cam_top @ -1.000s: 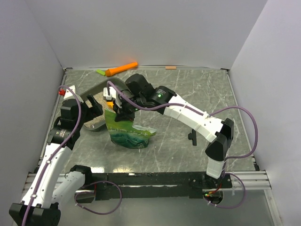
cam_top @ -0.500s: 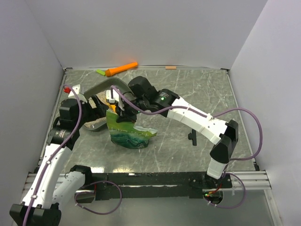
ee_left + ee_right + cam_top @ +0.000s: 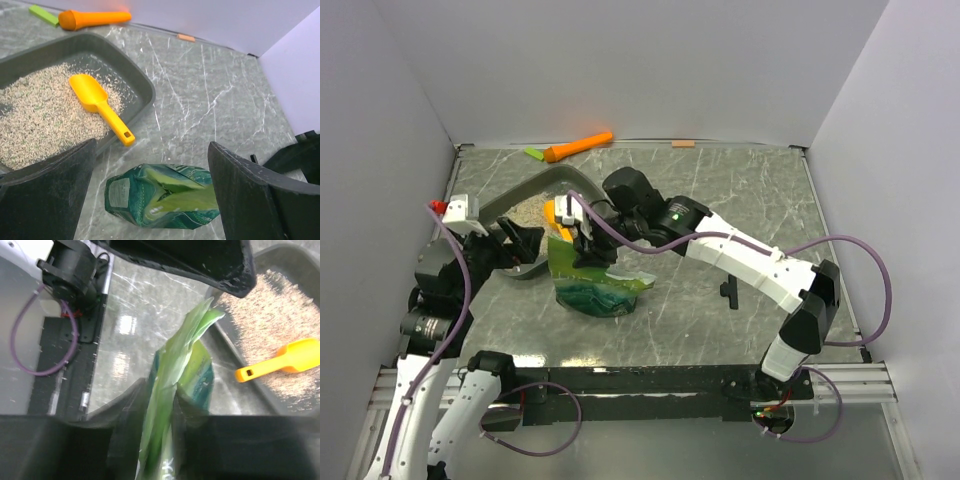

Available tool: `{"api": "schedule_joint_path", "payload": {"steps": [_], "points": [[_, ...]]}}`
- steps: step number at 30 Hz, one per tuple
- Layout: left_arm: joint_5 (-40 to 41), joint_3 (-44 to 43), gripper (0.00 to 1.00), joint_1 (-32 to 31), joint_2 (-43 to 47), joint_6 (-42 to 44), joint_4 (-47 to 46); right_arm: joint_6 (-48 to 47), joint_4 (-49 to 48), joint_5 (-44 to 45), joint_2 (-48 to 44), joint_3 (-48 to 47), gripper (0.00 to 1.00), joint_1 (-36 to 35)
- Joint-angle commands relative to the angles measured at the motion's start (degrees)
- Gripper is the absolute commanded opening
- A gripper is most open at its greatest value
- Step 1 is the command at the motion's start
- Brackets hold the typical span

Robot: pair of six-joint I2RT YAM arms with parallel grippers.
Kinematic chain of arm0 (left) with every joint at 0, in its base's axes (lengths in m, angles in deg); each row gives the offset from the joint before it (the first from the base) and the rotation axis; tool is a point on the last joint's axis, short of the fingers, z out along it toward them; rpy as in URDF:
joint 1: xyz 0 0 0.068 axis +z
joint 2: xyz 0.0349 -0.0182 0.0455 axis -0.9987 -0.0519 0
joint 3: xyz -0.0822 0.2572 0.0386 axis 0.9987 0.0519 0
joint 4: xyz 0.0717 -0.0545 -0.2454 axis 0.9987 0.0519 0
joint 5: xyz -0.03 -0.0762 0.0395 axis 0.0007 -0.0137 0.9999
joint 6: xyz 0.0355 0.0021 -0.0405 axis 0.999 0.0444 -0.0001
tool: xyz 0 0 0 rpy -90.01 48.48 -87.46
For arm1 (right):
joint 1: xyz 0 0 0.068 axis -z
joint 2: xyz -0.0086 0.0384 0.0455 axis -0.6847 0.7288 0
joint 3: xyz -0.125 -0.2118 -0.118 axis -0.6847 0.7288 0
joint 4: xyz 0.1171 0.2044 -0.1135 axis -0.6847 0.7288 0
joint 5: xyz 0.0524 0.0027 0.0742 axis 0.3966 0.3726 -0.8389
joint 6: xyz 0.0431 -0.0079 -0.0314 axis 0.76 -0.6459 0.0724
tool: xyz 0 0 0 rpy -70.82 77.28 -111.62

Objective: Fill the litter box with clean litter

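From above, my left claw (image 3: 515, 243) hovers spread wide by the litter box (image 3: 535, 183), and my right claw (image 3: 582, 240) reaches to the green bag (image 3: 595, 290). From my left wrist, clean litter (image 3: 40, 115) fills the box around an orange scoop (image 3: 97, 102). From my right wrist, blurred fingers (image 3: 125, 440) flank the bag's top; I cannot tell whether they grip it.

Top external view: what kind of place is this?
Probably a robot lab test cell, not a home: plain white walls, marble-look table, left arm and right arm mounted at its near edge.

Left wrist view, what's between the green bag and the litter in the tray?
The orange scoop, bowl on the clean litter, handle crossing the litter box rim, then bare table up to the green bag; the left wrist view shows it.
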Motion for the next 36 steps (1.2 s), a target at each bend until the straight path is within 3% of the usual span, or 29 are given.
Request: {"api": "schedule_joint_path", "payload": {"steps": [1,2,5,14,22,36], "points": [[0.5,1.0,0.97,0.1,2.5,0.6,-2.2,0.6,-2.9,2.4,-5.3,-1.0,0.51,0.2],[0.7,2.1,0.97,0.1,2.7,0.6,-2.5,0.9,-3.9,5.2,-6.4,0.4,0.57,0.2],[1.3,3.8,0.97,0.1,3.2,0.6,-3.3,2.4,-8.6,8.9,-12.0,6.9,0.64,1.2],[1.6,4.6,0.97,0.1,3.7,0.4,-2.7,4.2,-10.3,17.6,-26.0,21.8,0.69,3.7],[2.5,5.2,0.97,0.1,5.3,0.1,-2.0,4.8,-9.1,17.8,-23.5,22.4,0.69,6.8],[1.9,5.7,0.97,0.1,5.6,0.1,-1.7,4.4,-8.8,9.9,-15.6,21.0,0.72,10.1]]}}
